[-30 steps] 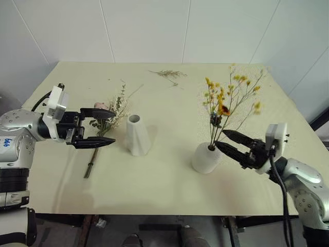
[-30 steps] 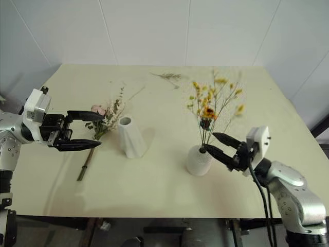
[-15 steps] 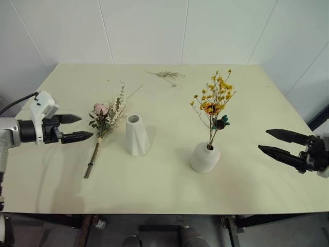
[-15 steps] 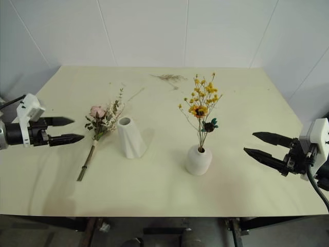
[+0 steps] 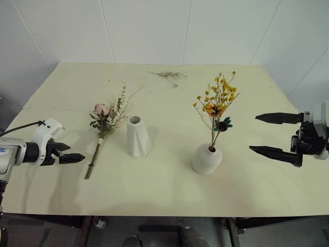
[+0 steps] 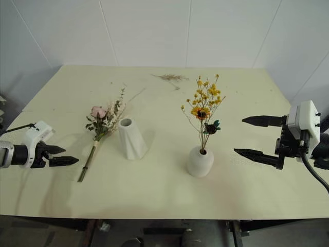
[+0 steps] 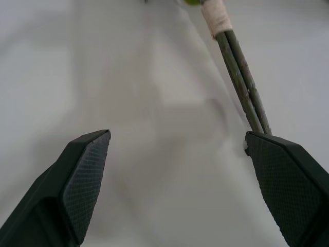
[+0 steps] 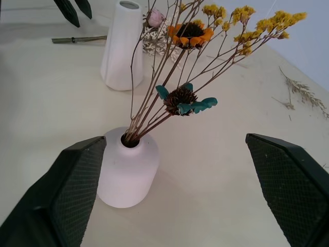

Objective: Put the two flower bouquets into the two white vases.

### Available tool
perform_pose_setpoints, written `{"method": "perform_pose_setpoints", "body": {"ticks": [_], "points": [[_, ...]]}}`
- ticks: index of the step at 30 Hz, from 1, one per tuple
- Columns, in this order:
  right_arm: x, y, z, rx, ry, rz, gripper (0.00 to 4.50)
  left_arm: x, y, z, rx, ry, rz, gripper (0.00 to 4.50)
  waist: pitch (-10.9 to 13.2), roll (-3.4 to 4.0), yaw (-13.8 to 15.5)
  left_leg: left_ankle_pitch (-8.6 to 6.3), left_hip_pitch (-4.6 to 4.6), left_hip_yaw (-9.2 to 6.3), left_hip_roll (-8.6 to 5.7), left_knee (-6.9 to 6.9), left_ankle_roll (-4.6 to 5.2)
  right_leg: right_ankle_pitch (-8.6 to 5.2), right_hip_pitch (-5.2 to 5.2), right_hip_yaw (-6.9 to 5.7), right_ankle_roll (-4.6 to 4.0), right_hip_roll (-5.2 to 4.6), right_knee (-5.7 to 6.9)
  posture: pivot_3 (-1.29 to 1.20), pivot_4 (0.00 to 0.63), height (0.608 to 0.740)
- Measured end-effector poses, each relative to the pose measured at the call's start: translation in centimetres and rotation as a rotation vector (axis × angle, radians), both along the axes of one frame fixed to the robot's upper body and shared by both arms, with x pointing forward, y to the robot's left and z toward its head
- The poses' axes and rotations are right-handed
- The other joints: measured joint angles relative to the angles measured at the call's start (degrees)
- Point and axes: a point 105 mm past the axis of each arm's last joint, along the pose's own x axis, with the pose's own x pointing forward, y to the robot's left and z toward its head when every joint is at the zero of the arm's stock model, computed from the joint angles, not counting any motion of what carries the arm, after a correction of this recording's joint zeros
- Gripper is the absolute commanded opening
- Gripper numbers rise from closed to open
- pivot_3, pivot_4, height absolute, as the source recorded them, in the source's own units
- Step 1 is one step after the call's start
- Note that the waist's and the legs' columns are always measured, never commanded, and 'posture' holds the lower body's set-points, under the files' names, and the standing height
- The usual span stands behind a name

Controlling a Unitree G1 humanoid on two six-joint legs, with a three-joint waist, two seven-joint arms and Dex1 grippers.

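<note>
Now the sparse yellow-flowered bouquet (image 5: 218, 105) is left standing in the squat rounded white vase (image 5: 206, 158), released by the right gripper (image 5: 275, 134), jaws wide apart; the left gripper (image 5: 69, 156), spread wide too, is lowered beside the pink rose bunch (image 5: 105, 123).

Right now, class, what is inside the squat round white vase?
The yellow-flower bouquet stands in the squat round vase, its thin stems entering the small top hole. The stem ends inside are hidden by the vase wall.

- Rose bouquet (image 7: 241, 77) cut off at upper right of the left wrist view, blooms out of frame
- Loose sprig (image 5: 168, 75), upper centre, too small to identify
</note>
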Motion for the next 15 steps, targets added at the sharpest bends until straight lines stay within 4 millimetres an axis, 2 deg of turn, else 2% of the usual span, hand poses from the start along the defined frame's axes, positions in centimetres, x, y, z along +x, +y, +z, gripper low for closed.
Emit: {"method": "perform_pose_setpoints", "body": {"ticks": [7, 10, 15], "points": [[-0.1, -0.8, 0.7, -0.002, 0.06, -0.002, 4.48, -0.1, -3.5, -0.7, -0.027, 0.033, -0.038, 4.5, 0.0, 0.0, -0.01, 0.0, 0.02, 0.0, -0.01, 0.13, 0.0, 0.01, 0.04, 0.0, 0.01, 0.0, 0.06, 0.0, 0.15, 0.74], [-0.3, -1.0, 0.7, 0.0, 0.063, -0.007, 4.48, 0.0, -3.7, -0.9, -0.018, 0.044, -0.024, 4.5, 0.0, 0.0, -0.07, 0.0, 0.02, 0.01, -0.01, 0.13, 0.0, 0.01, 0.04, 0.01, 0.01, 0.01, 0.06, 0.0, 0.15, 0.74], [-0.9, -0.7, -0.2, -0.017, 0.082, -0.005, 4.48, 1.3, -4.1, -0.4, -0.005, 0.016, 0.009, 4.5, -0.01, -0.01, -0.02, 0.0, 0.02, 0.0, -0.02, 0.14, 0.0, 0.01, 0.05, 0.01, 0.02, 0.02, 0.05, 0.0, 0.15, 0.74]]}}
